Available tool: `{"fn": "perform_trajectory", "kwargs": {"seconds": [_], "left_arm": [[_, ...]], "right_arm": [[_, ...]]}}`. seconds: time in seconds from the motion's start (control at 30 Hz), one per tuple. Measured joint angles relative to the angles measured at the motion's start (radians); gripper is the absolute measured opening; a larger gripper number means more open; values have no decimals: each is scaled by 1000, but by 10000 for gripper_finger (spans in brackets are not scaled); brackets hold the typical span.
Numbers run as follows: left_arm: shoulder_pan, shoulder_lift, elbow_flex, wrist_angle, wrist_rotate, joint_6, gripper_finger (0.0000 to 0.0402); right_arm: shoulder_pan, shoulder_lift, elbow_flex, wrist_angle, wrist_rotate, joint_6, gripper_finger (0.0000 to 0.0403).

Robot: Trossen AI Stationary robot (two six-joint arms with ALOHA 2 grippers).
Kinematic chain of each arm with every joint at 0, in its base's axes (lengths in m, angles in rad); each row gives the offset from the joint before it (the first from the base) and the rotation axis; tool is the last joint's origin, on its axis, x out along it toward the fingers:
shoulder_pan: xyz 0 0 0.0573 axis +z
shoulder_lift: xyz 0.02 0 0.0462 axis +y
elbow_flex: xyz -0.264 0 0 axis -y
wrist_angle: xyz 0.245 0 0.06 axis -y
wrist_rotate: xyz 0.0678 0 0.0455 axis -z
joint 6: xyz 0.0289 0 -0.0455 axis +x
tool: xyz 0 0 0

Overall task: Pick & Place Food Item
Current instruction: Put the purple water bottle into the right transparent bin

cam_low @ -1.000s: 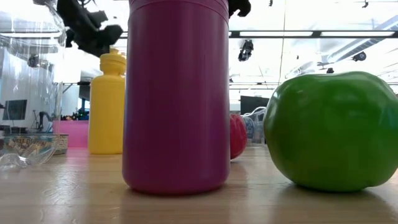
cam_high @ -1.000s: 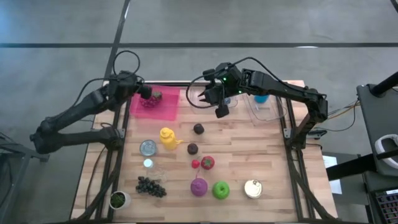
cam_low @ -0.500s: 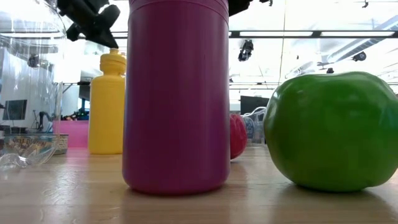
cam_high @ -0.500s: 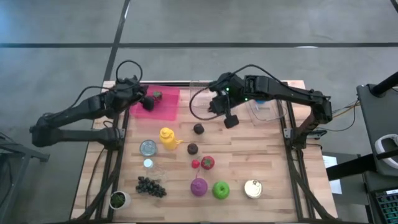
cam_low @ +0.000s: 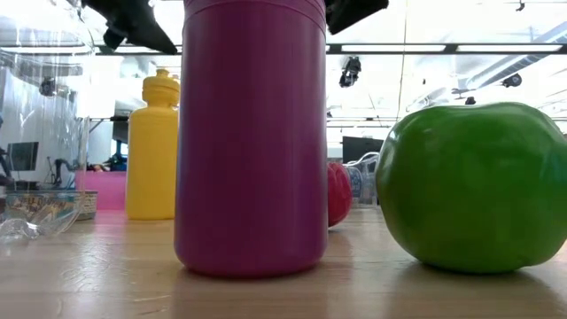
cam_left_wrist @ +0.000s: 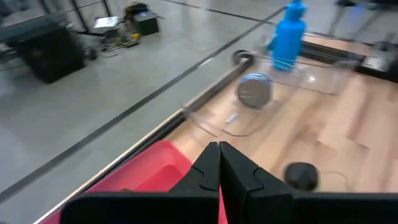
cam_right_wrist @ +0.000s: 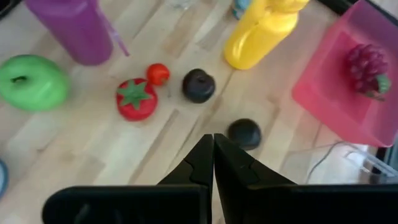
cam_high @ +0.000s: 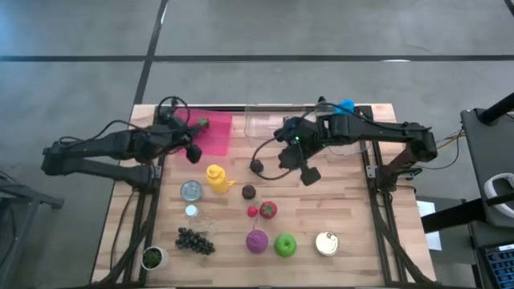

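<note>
At the far left of the pale wooden counter, the left gripper hangs over the near edge of the shallow pink plastic tray; in its wrist view its two dark fingers are pressed together with nothing between them. A bunch of dark red grapes with a green stem lies inside that tray. Just below the tray stands the yellow plastic squeeze bottle, with a round metal tin beside it. Nearer the front edge lie a cluster of dark purple grapes and a small white pot with a green plant.

Toward the middle, two dark round plum-like fruits rest on the bare wood: one close to the right arm's cable, the other a little nearer the front. Next come a small red cherry tomato touching a round red tomato with a green cap, then the magenta plastic bottle and the glossy green apple.

The right gripper hovers right of the plums, its fingers clenched together and empty. Farther right are a shiny round tin can near the front and a blue plastic bottle at the back.
</note>
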Motion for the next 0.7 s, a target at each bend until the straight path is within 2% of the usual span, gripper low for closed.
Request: {"fn": "perform_trajectory", "kwargs": {"seconds": [0.37,0.7], "left_arm": [[-211,0,0,0,0,0,1],[-238,0,0,0,0,8,3]], "right_arm": [[137,-58,-93,92,0,54,8],[178,-51,-120,125,0,62,8]]}}
